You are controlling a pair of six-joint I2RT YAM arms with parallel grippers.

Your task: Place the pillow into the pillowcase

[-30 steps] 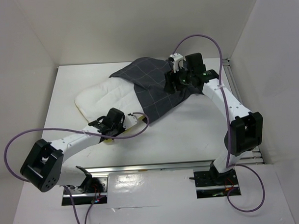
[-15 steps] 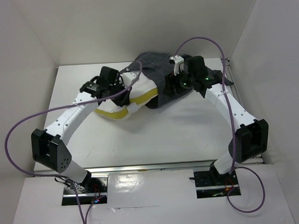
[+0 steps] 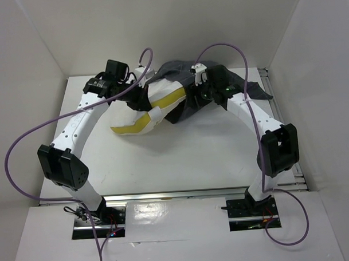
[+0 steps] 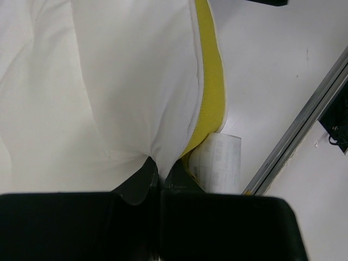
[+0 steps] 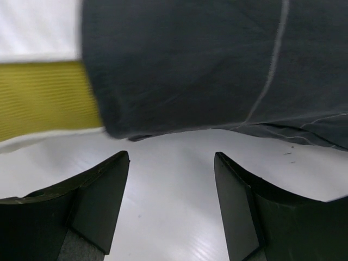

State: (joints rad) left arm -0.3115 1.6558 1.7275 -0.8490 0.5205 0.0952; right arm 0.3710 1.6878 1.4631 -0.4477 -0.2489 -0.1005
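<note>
A white desk (image 3: pixel 181 159) sits inside a plain white booth, with white walls on the left, far and right sides. A metal rail (image 3: pixel 177 194) runs along the near edge, and a second one (image 3: pixel 280 112) runs along the right edge.

There are two white-and-black robot arms, one pillow, one pillowcase and two purple cables, one looping off each arm.

The pillow (image 3: pixel 156 105) lies bunched near the far edge, a little left of the middle, with its yellow band (image 3: pixel 141 123) turned toward the near edge. The dark pillowcase (image 3: pixel 248 92) with its pale grid is spread from the middle of the far edge toward the far right corner, and its edge drapes over the pillow's right end.

The left gripper (image 4: pixel 160 166) is pinched tight on a fold of the pillow's white cloth, just beside the yellow band and a small white label (image 4: pixel 217 157).

The right gripper (image 5: pixel 171 163) hangs over bare desk with its fingers (image 5: pixel 98 185) spread wide and nothing between them, just short of the pillowcase's hem.
</note>
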